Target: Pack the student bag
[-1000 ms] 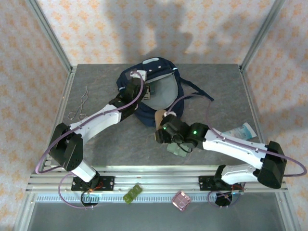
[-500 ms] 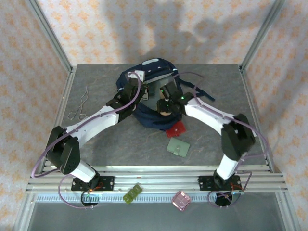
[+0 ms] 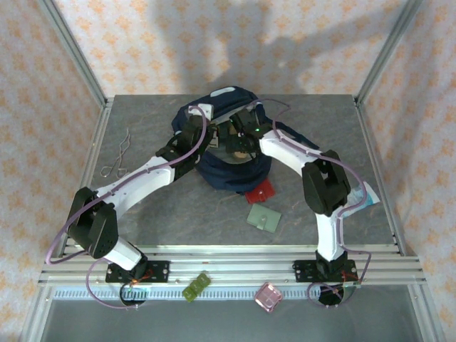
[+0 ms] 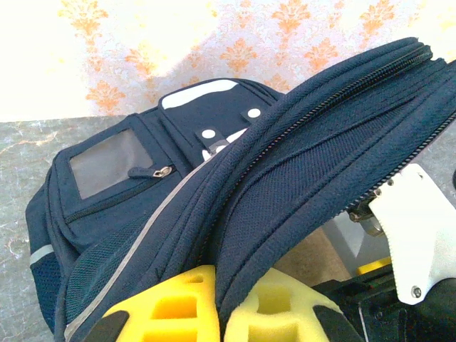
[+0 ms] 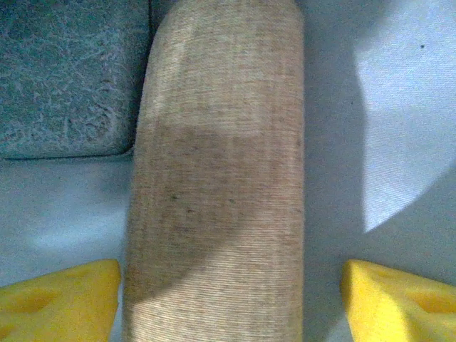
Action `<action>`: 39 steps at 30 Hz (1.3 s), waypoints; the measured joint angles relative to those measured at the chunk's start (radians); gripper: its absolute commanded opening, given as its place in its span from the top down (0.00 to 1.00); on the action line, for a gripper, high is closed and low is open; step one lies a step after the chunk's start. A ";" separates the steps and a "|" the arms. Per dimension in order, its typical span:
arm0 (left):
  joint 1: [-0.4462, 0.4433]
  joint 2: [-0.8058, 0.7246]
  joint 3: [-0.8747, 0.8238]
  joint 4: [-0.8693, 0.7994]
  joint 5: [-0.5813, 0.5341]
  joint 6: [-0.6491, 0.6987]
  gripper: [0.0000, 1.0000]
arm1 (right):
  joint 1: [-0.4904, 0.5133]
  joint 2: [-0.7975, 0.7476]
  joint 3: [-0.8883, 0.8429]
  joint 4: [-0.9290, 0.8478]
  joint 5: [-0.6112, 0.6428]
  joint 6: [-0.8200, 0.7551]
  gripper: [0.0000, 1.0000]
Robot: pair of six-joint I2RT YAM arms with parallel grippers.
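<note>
The student bag (image 4: 142,214) looks soft and floppy, probably best held at its zip rim, where the left gripper (image 4: 217,313) pinches it with jaws pressed together, while the right gripper (image 5: 228,285) has jaws spread astride a tan roll (image 5: 221,142)

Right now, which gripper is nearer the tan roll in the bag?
Right. The right gripper is open over the tan roll; the left gripper is shut on the edge of the bag.
</note>
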 measured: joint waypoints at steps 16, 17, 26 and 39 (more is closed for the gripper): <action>0.000 0.000 0.000 0.000 0.026 -0.019 1.00 | 0.000 -0.351 -0.454 0.216 -0.140 0.131 0.82; 0.000 0.000 0.000 0.000 0.026 -0.020 1.00 | 0.000 -0.343 -0.467 0.228 -0.148 0.137 0.83; 0.000 0.000 0.000 0.000 0.040 -0.024 1.00 | -0.005 -0.222 -0.455 0.337 -0.163 0.193 0.84; 0.000 -0.024 -0.054 0.023 0.037 -0.052 1.00 | -0.106 -0.018 -0.211 0.499 -0.132 0.275 0.79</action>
